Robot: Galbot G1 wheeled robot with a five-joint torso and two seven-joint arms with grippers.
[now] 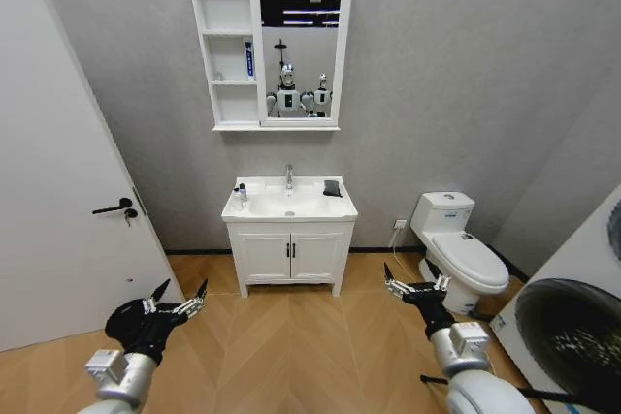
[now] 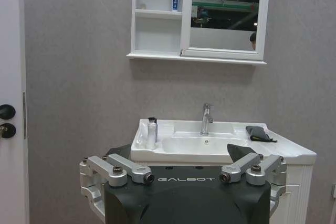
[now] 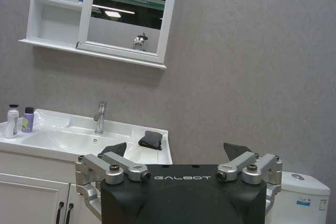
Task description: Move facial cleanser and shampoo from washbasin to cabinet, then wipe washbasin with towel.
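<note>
The white washbasin (image 1: 340,208) stands against the far wall, well ahead of both grippers. On its left corner are a white bottle with a dark cap (image 3: 12,122) and a smaller purple bottle (image 3: 28,120); which is the facial cleanser and which the shampoo I cannot tell. From the left wrist the white bottle (image 2: 151,134) shows. The dark folded towel (image 1: 333,188) lies on the right rear corner. Above hangs the cabinet (image 1: 225,46) with its open shelves beside a mirror. My left gripper (image 1: 184,288) and right gripper (image 1: 415,278) are held up in the air, pointing forward, both open and holding nothing.
A chrome tap (image 1: 288,177) rises at the basin's back. A blue-and-white tube (image 1: 249,60) stands on the middle cabinet shelf. A white door (image 1: 58,191) is at the left, a toilet (image 1: 456,244) at the right, a washing machine (image 1: 572,327) nearer right. Wooden floor lies between me and the vanity (image 1: 289,254).
</note>
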